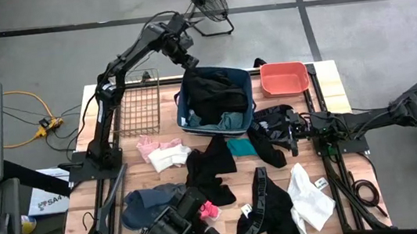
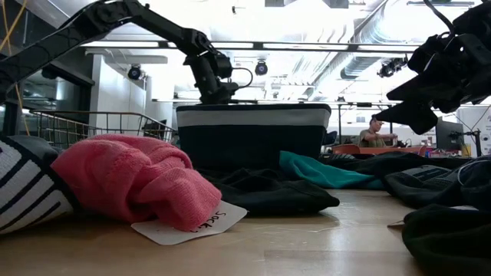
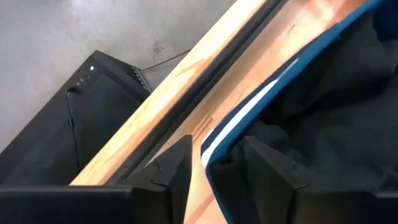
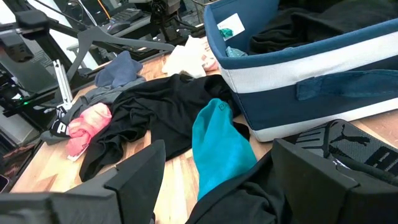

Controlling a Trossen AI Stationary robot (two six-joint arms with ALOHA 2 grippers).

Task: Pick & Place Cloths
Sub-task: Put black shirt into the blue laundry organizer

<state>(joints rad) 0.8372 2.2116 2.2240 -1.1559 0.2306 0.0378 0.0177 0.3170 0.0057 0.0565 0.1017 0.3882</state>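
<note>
The blue fabric bin (image 1: 180, 111) stands at the table's far middle with black and teal cloths inside. My left gripper (image 3: 214, 146) is open at the bin's far-left corner, one finger outside the white-striped rim (image 3: 249, 115) and one inside over black cloth (image 3: 336, 93). My right gripper (image 4: 217, 146) is open and hovers right of the bin above a black garment (image 1: 271, 125) and a teal cloth (image 4: 217, 149). More cloths lie loose on the table: pale pink and white (image 1: 161, 151), black (image 1: 214, 163), grey-blue (image 1: 151, 202), bright pink (image 2: 130, 180) and white (image 1: 311, 200). My left gripper stands astride the bin's rim at the far-left corner, coming from above. I cannot tell whether either finger touches the wall.
A coral tub (image 1: 283, 77) sits right of the bin at the far edge. A wire basket (image 1: 138, 105) stands on the bin's left. A dark camera unit (image 1: 178, 227) sits at the near edge. A person (image 2: 374, 132) shows far off in the room.
</note>
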